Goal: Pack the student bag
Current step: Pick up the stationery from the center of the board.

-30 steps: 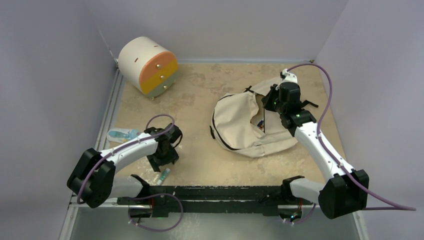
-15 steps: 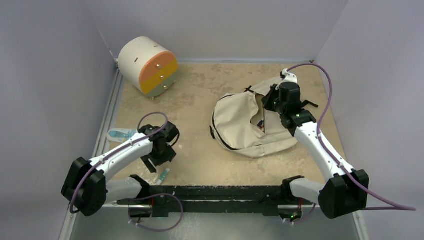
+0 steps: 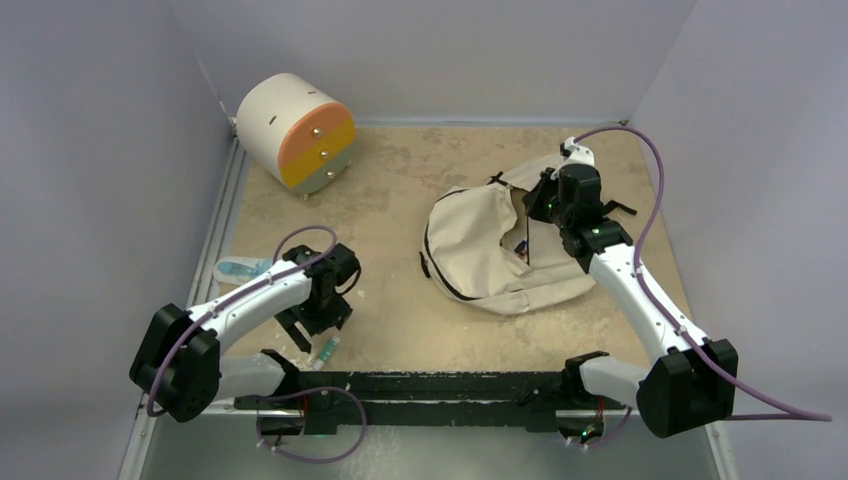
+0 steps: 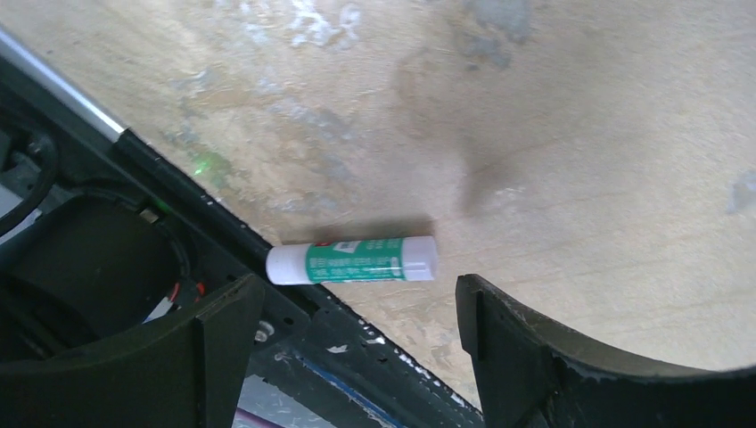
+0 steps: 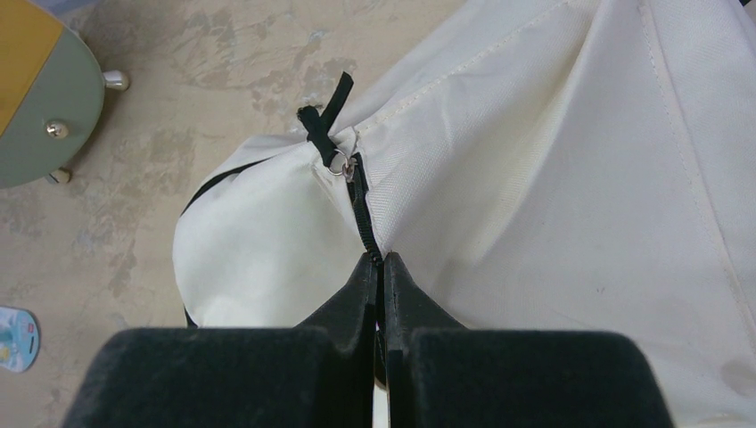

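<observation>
Glue stick (image 4: 352, 260) lies beyond the spread jaws of my left gripper (image 4: 355, 308), long axis running finger to finger; I likely need a wrist turn. My right gripper (image 5: 382, 267) pinches the student bag (image 5: 535, 178), well to the right.

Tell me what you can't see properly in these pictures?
- Inside of the student bag: top view, folded fabric and the right arm cover it.
- Glue stick label: left wrist view, print too small.
- Blue packet: right wrist view, cut off by the left edge.
</observation>
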